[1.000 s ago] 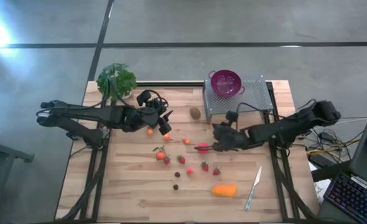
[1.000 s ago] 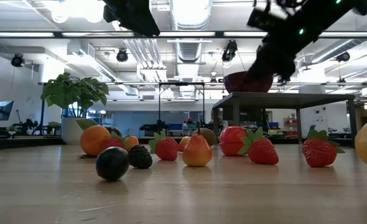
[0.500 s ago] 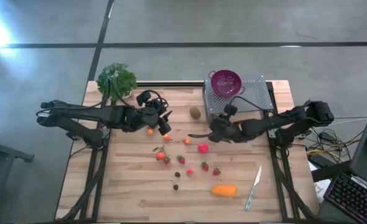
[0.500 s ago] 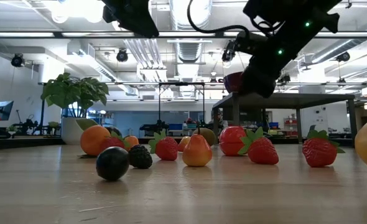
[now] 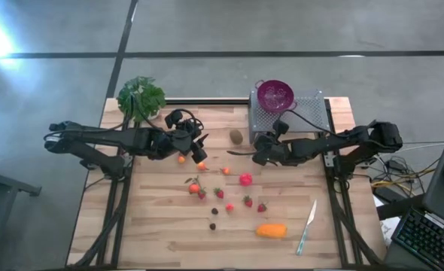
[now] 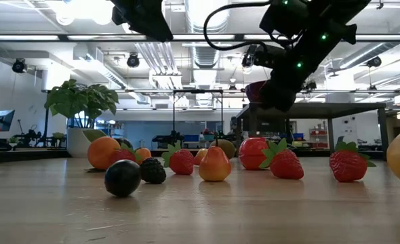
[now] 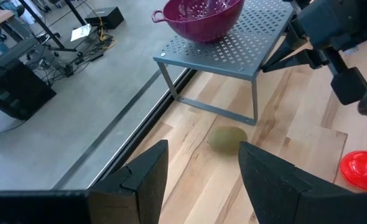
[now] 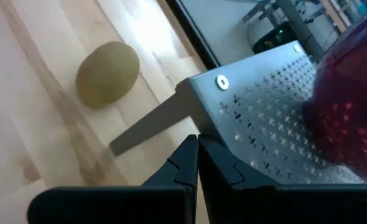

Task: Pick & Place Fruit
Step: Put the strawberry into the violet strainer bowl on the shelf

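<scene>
We see the right gripper with its fingers pressed together and empty, held above the bench. Just beside its tip stands the corner of the perforated metal stand, which carries the purple colander. The kiwi lies near the gripper on the side away from the stand, and the pink-red ball lies near it toward the bench's front edge.

We see the left gripper with its fingers apart and nothing between them, also above the bench. A small orange fruit lies just beside it, and another right at its tip. The strawberries lie farther out toward the front, the dark berries beyond them, and the oblong orange piece and the knife well apart. The plant stands at the back corner behind the left arm
</scene>
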Robot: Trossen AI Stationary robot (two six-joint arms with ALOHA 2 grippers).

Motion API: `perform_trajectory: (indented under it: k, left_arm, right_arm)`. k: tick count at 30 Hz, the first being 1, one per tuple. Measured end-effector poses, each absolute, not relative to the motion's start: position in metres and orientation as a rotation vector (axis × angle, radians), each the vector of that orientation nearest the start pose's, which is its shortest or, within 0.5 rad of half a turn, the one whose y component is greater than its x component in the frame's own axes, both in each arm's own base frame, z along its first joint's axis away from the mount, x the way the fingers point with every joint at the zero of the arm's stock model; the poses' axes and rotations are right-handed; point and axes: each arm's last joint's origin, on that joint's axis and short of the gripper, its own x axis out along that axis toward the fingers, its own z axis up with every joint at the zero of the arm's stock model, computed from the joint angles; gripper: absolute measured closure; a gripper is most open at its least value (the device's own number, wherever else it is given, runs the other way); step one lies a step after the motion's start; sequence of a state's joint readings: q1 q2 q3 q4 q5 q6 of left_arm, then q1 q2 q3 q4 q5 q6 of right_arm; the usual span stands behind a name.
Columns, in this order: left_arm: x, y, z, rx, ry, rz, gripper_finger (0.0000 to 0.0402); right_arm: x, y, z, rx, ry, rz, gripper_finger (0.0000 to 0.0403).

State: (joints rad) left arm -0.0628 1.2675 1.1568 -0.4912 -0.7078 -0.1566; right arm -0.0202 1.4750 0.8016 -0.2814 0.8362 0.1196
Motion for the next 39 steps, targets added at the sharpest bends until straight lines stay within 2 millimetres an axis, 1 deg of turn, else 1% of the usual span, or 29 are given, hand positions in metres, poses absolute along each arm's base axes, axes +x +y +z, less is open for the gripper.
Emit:
perform_trajectory:
  k: [4, 7, 14, 18, 24, 33, 36, 39]
  left_arm:
    - [0.266, 0.002, 0.337, 0.085, 0.521, 0.666, 0.0202]
    - [0.266, 0.002, 0.337, 0.085, 0.521, 0.666, 0.0202]
    - [0.265, 0.002, 0.336, 0.088, 0.527, 0.667, 0.0202]
    - [0.265, 0.002, 0.336, 0.089, 0.531, 0.666, 0.0202]
    - [0.265, 0.002, 0.335, 0.092, 0.540, 0.666, 0.0202]
    - [0.265, 0.002, 0.335, 0.093, 0.542, 0.666, 0.0202]
    - [0.265, 0.002, 0.335, 0.085, 0.548, 0.642, 0.0202]
    - [0.265, 0.001, 0.333, 0.078, 0.565, 0.608, 0.0202]
  right_arm:
    - [0.272, -0.028, 0.188, -0.282, 0.857, -0.836, 0.0395]
    - [0.272, -0.019, 0.192, -0.286, 0.835, -0.804, 0.0395]
    - [0.271, 0.016, 0.214, -0.274, 0.733, -0.699, 0.0395]
    - [0.264, 0.033, 0.227, -0.248, 0.718, -0.651, 0.0395]
    - [0.248, 0.059, 0.245, -0.162, 0.803, -0.589, 0.0394]
    - [0.228, 0.108, 0.273, -0.046, 0.917, -0.490, 0.0394]
    - [0.222, 0.120, 0.278, -0.008, 0.932, -0.480, 0.0394]
    - [0.214, 0.131, 0.280, 0.030, 0.933, -0.481, 0.0394]
